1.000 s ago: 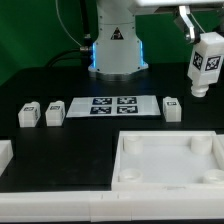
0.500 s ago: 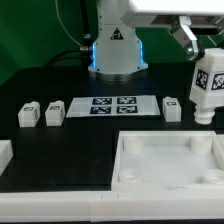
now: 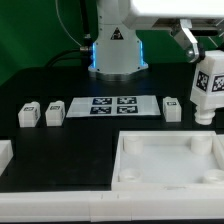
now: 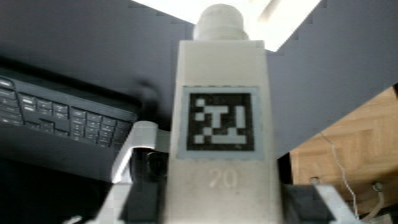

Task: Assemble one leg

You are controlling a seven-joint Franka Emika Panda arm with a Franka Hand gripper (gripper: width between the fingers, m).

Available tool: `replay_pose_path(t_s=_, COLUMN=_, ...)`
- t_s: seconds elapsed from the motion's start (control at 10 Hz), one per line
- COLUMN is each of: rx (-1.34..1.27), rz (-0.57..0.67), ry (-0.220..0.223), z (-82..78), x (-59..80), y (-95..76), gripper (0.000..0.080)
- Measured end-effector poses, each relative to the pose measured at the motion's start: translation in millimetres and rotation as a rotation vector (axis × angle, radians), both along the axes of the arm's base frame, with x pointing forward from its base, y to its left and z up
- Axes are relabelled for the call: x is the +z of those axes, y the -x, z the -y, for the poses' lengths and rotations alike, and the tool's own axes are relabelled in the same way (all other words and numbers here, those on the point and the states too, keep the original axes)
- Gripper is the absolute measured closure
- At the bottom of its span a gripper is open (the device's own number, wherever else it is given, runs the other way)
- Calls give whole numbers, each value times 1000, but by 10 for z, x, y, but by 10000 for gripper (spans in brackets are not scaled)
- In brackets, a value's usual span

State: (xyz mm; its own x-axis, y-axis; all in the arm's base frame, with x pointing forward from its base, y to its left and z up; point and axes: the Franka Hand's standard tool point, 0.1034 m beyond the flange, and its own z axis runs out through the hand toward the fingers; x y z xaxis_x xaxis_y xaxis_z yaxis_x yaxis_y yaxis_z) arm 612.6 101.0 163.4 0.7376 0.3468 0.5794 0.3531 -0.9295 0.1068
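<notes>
A large white tray (image 3: pixel 117 160) with corner holes fills the near right of the black counter (image 3: pixel 60 150). The edge of another white part (image 3: pixel 4 152) shows at the exterior view's left border.

Beyond the tray, a row runs across the counter. A spare leg (image 3: pixel 27 115) and a second spare leg (image 3: pixel 54 113) stand just beside each other at the exterior view's left. The marker board (image 3: pixel 115 105) lies in the middle, and a third spare leg (image 3: pixel 172 108) stands near the board's right end.

At the exterior view's right edge, the leg (image 3: pixel 208 88) hangs roughly upright in the air, its narrow peg end pointing down. It sits beside the third spare leg and near the tray's far right corner.

The tool (image 4: pixel 221 188) is clamped on this leg. In the wrist view its fingers (image 4: pixel 146 170) press the block from both sides, with the square tag facing the camera and a dark keyboard (image 4: pixel 54 105) behind.

Farthest back stands the arm's base (image 3: pixel 115 45), lit blue.
</notes>
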Motion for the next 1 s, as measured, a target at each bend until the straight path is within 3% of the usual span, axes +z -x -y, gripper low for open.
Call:
replay_pose_path(t_s=0.3, rx=8, rz=-14, ry=-15, z=-78, x=-205, y=-127, gripper=505)
replay_pose_path(t_s=0.8, rx=14, rz=-18, ry=-6, z=-17, x=-249, y=-130, gripper=505)
replay_pose_path(t_s=0.9, rx=15, rz=-30, ry=10, z=150, x=-434, y=-137, gripper=505)
replay_pose_path(t_s=1.0, rx=10, rz=-39, ry=-1, z=130, x=-512, y=-159, gripper=505)
